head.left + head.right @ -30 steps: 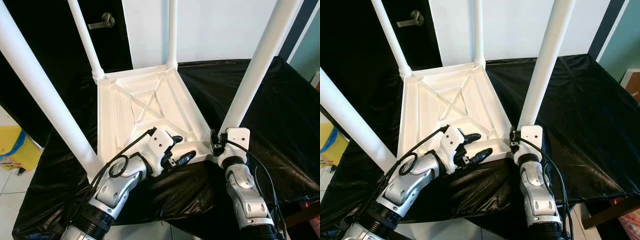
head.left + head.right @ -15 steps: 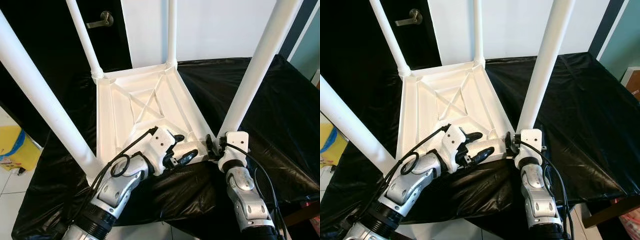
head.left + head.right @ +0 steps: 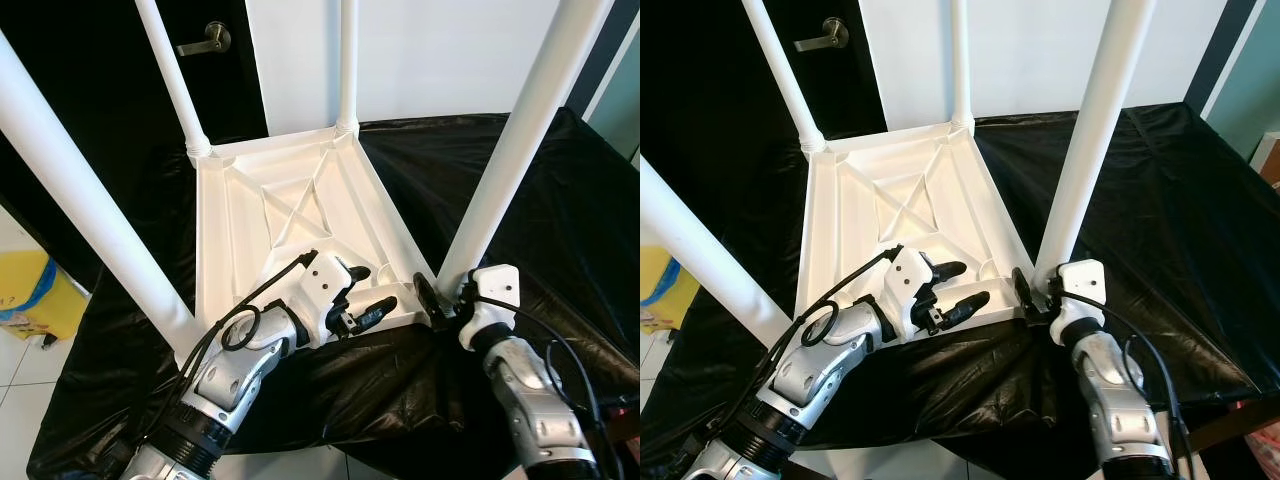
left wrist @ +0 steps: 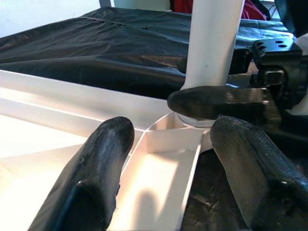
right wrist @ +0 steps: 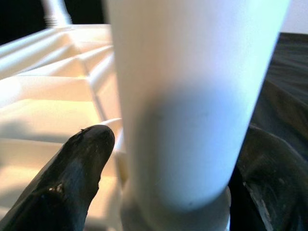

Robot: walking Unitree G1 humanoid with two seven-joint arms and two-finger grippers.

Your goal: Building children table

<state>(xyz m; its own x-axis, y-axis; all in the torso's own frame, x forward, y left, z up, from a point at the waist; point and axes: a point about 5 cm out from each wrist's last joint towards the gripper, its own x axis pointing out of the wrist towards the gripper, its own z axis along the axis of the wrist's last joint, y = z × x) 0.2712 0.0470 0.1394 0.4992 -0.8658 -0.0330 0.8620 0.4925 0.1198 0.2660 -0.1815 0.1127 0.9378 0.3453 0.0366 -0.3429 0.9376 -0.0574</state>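
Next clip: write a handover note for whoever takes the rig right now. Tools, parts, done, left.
Left tool: open, astride the near rim of the upturned white tabletop.
Right tool: fingers either side of the near right leg at its base; contact unclear.
Tabletop lies upside down on the black sheet.
Done: four legs stand in the corner sockets.
Left: probably seat this leg, then turn the table upright.

The upturned white plastic children's table [image 3: 290, 215] looks smooth and faintly satin, as do its round white plastic legs [image 3: 505, 150]. The crinkled black plastic sheet [image 3: 560, 215] beneath is glossy. The silver arms [image 3: 235, 370] look like brushed metal.
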